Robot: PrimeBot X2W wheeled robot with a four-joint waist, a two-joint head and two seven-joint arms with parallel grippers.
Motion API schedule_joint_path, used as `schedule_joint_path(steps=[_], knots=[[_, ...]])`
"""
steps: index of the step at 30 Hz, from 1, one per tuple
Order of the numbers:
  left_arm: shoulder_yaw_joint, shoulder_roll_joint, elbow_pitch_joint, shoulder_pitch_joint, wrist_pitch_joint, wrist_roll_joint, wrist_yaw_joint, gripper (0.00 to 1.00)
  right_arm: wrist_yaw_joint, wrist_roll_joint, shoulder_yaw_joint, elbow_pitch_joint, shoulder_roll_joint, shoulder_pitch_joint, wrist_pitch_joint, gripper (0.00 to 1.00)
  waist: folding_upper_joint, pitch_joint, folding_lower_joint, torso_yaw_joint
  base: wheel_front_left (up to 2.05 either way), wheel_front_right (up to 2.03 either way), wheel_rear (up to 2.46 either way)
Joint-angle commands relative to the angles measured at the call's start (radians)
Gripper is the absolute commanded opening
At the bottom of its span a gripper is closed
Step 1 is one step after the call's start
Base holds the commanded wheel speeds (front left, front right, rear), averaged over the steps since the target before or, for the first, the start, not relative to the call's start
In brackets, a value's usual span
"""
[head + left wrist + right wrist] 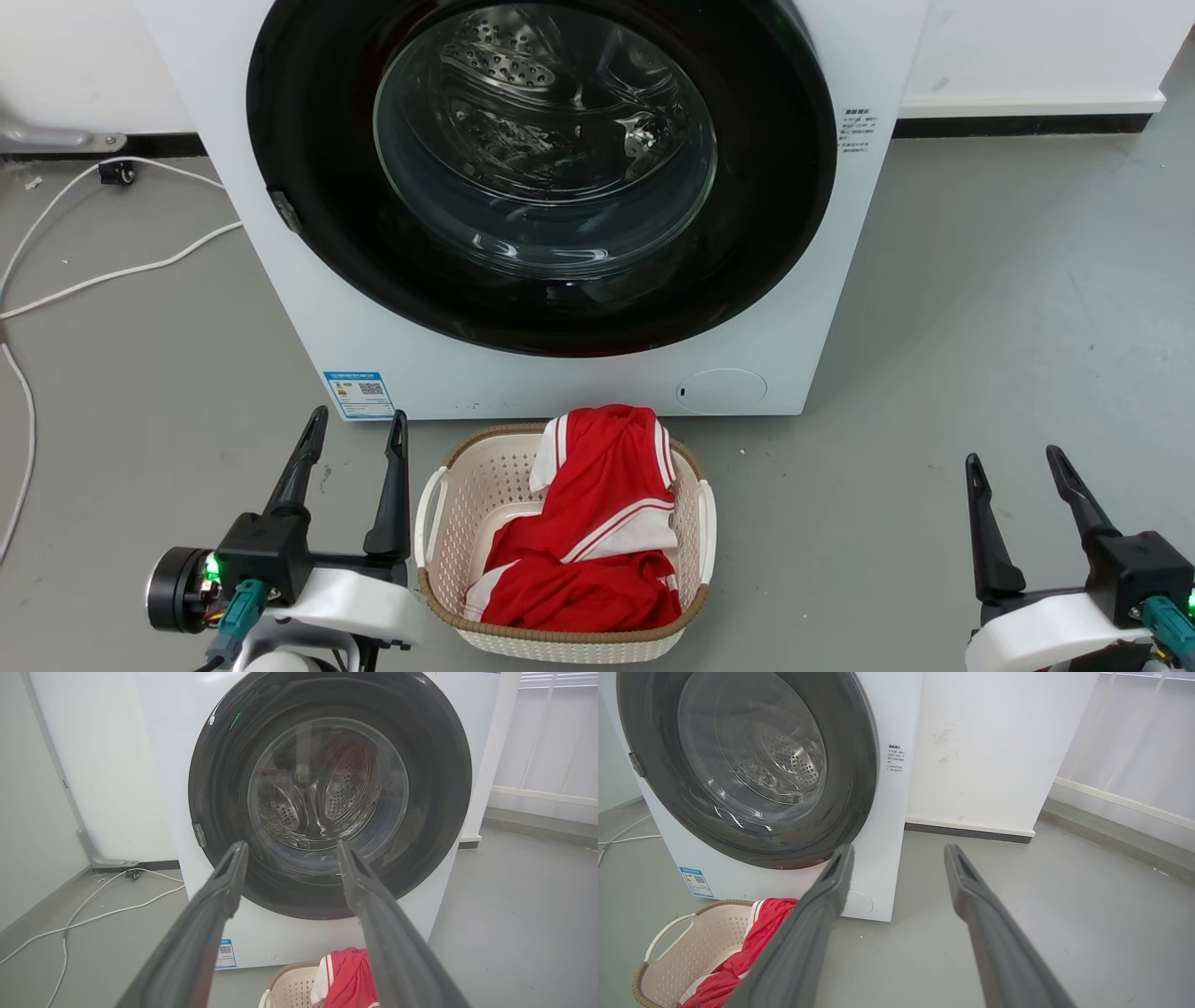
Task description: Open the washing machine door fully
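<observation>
The white washing machine [560,373] stands ahead of me on the grey floor. Its round glossy black door [775,215] sits flat against the front, and the steel drum shows through the clear glass window. The door [434,812] fills the centre of the left wrist view, and the door [854,788] lies at the upper left of the right wrist view. My left gripper [358,425] is open at the lower left, well short of the machine. My right gripper [1018,459] is open at the lower right, over bare floor. Both hold nothing.
A white laundry basket [448,523] with red and white clothes [597,532] sits on the floor just in front of the machine, between my grippers. White cables [121,271] trail over the floor on the left. A white wall [1027,47] runs behind.
</observation>
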Motion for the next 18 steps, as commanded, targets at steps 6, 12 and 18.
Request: schedule_joint_path(steps=[6, 12, 18], knots=[[0.008, 0.001, -0.001, 0.011, -0.004, -0.004, 0.004, 1.0, -0.001, 0.014, 0.001, 0.006, 0.002, 0.004, -0.001, 1.0, 0.0, 0.001, 0.0, -0.002, 0.0, 0.0, 0.0], [0.011, -0.001, 0.001, 0.01, -0.004, -0.007, 0.005, 1.0, -0.001, 0.076, -0.007, 0.006, 0.002, -0.005, -0.011, 0.0, 0.0, 0.002, 0.0, -0.003, 0.0, 0.0, 0.0], [0.011, -0.002, 0.003, 0.008, -0.004, -0.008, 0.005, 1.0, -0.001, 0.398, -0.052, 0.026, 0.002, -0.026, -0.039, 0.0, 0.0, 0.001, 0.0, -0.002, 0.0, 0.0, 0.0]])
